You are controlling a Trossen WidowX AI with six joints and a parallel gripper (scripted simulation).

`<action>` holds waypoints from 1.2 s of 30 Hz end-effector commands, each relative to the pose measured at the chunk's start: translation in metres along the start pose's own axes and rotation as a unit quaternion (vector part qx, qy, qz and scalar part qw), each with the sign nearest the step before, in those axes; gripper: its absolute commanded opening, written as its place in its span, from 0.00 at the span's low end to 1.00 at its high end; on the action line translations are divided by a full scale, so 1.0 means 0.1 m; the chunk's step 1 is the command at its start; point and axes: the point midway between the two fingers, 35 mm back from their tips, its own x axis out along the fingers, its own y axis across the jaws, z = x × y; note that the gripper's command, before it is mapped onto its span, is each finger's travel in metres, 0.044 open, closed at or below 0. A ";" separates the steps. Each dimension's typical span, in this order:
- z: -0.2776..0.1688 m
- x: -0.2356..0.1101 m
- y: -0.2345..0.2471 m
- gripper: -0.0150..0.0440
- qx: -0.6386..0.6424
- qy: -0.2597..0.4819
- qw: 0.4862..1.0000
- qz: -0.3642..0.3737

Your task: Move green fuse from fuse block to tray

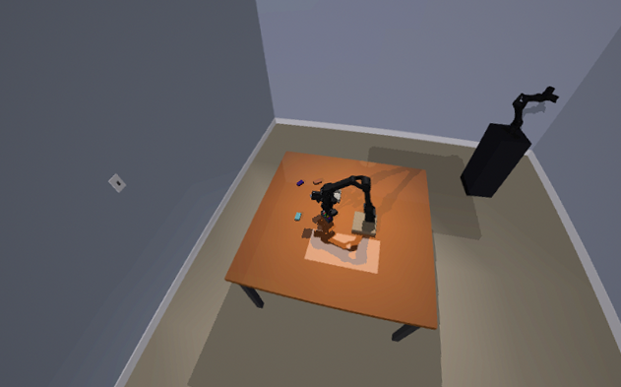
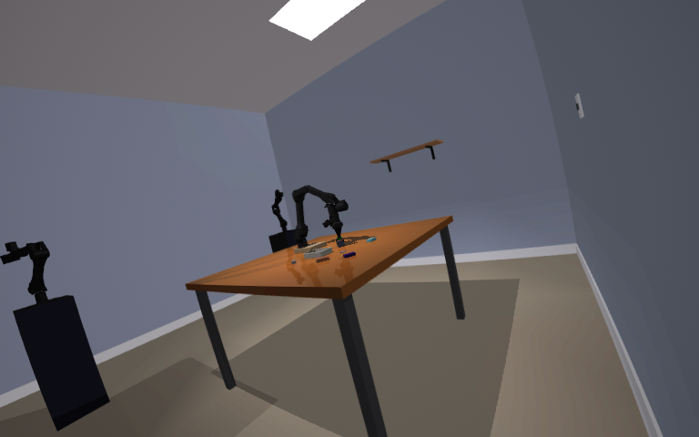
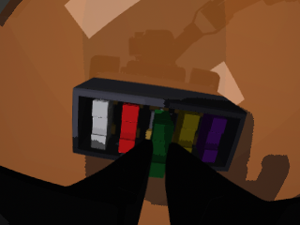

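Observation:
In the wrist view a dark fuse block (image 3: 84, 119) holds a row of fuses: white (image 3: 100, 124), red (image 3: 129, 127), green (image 3: 161, 131), yellow (image 3: 189, 130) and purple (image 3: 214, 139). My gripper (image 3: 159, 149) (image 1: 327, 214) (image 2: 339, 238) is shut on the green fuse, one black finger on each side of it. The green fuse reaches out further toward the camera than its neighbours. The fingers stand close to the red and yellow fuses; I cannot tell whether they touch. The pale tray (image 1: 358, 222) (image 2: 318, 252) lies to one side of the gripper.
On the orange table (image 1: 391, 281) (image 2: 308, 280) lie a cyan piece (image 1: 298, 215) (image 2: 370, 238), a dark blue piece (image 1: 299, 183) (image 2: 349, 254) and a brown piece (image 1: 318, 181). A black cabinet (image 1: 493, 165) carrying another arm stands off the table.

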 end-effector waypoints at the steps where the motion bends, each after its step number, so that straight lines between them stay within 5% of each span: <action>1: 0.00 -0.03 0.00 0.25 0.001 0.000 1.000 0.001; 36: 0.00 -0.23 0.00 0.25 0.002 -0.001 1.000 0.001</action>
